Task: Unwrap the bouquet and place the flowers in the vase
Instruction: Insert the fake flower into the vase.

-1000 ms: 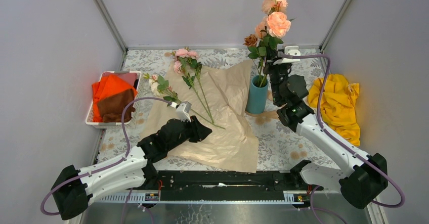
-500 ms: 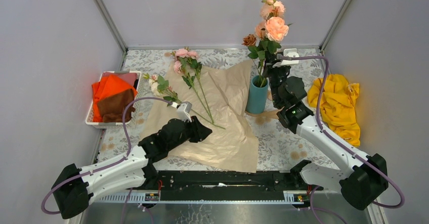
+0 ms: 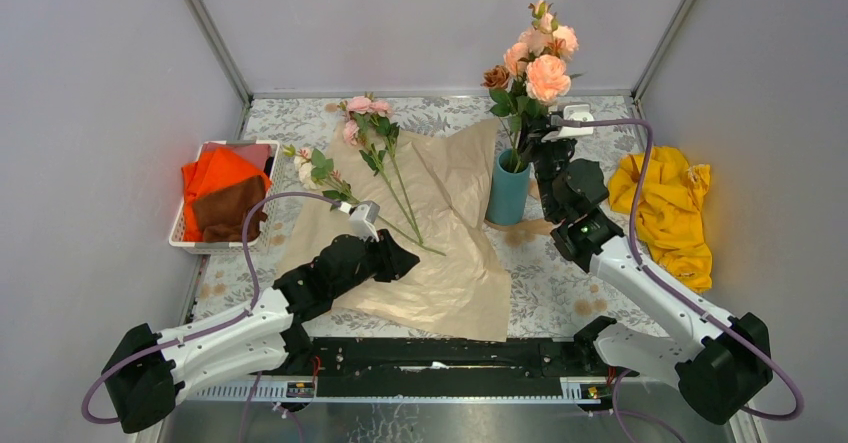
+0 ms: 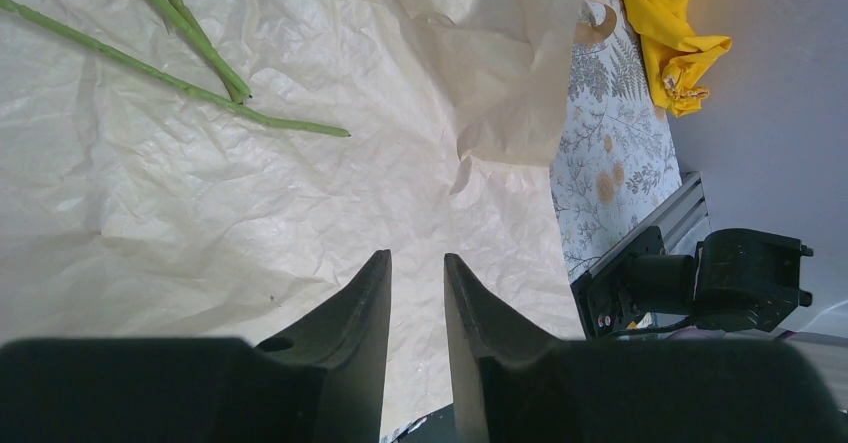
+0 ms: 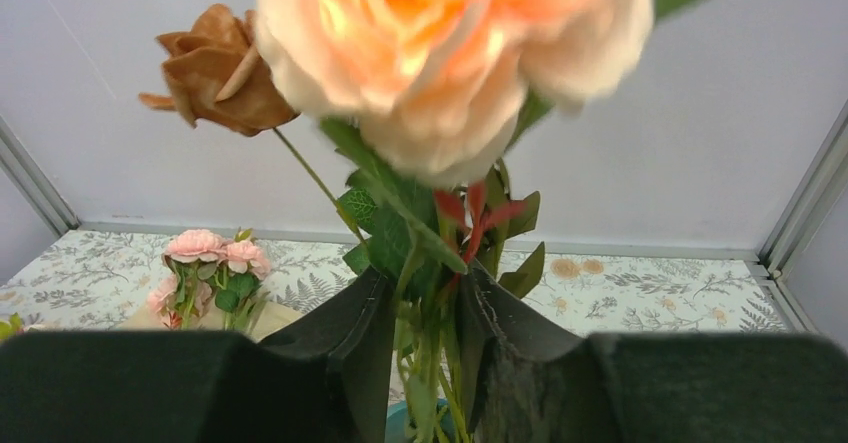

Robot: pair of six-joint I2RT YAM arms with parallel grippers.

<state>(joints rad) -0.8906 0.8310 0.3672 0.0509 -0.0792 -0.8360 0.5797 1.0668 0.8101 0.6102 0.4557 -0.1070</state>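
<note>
The teal vase point(image 3: 508, 191) stands right of the spread-out peach-tan paper point(image 3: 450, 253). Peach and brown flowers point(image 3: 545, 73) stand in it, their stems running down between the fingers of my right gripper point(image 3: 535, 133). In the right wrist view those jaws point(image 5: 425, 281) stand apart around the green stems, below a large peach rose point(image 5: 450, 53) and above the vase rim point(image 5: 400, 423). Pink roses point(image 3: 372, 128) and a paler stalk point(image 3: 312, 168) lie on the paper's far left. My left gripper point(image 4: 417, 260) hovers over the paper point(image 4: 250, 193), slightly open and holding nothing, with cut stem ends point(image 4: 180, 83) ahead.
A white basket point(image 3: 190, 233) with orange and brown cloths sits at the left wall. A yellow cloth point(image 3: 665, 203) lies at the right, behind the right arm. Grey walls close in the patterned table on three sides.
The right jaws have opened around the stems, and the peach flowers have sunk lower into the vase. The left arm has not moved.
</note>
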